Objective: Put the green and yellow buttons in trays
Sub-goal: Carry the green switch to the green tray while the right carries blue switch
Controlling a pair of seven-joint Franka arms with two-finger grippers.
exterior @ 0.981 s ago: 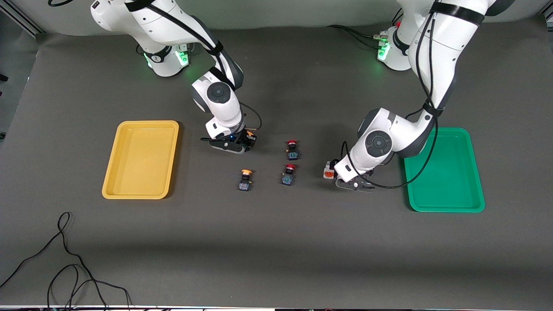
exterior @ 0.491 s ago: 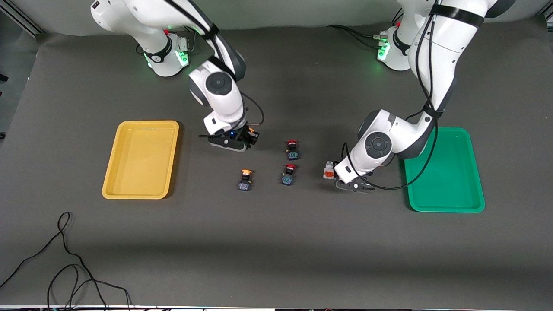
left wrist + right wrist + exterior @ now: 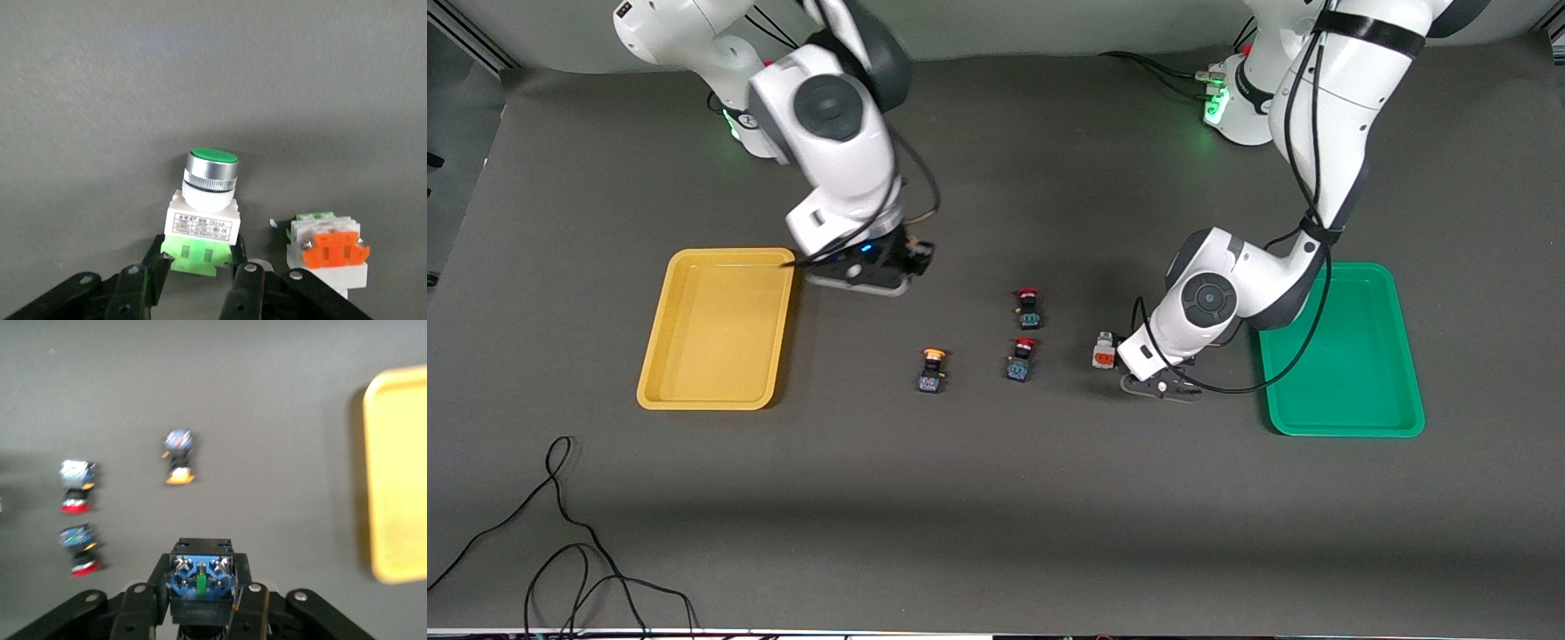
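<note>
My right gripper (image 3: 910,259) is shut on a black-blue button (image 3: 200,581) and holds it above the table beside the yellow tray (image 3: 716,329). The button's cap is hidden. A second orange-yellow-capped button (image 3: 932,369) stands on the table. My left gripper (image 3: 1154,384) is low at the table, its fingers (image 3: 157,261) closed on the green block of a white-bodied, green-capped button (image 3: 203,207). That button is hidden under the hand in the front view. A white button with an orange block (image 3: 1104,352) stands beside it. The green tray (image 3: 1352,356) lies at the left arm's end of the table.
Two red-capped black-blue switches (image 3: 1029,307) (image 3: 1021,357) stand mid-table between the grippers. A loose black cable (image 3: 560,533) lies near the front edge at the right arm's end. Both trays hold nothing.
My right gripper has risen off the table with the black-blue button and moved toward the yellow tray. My left gripper has barely shifted at the green-capped button.
</note>
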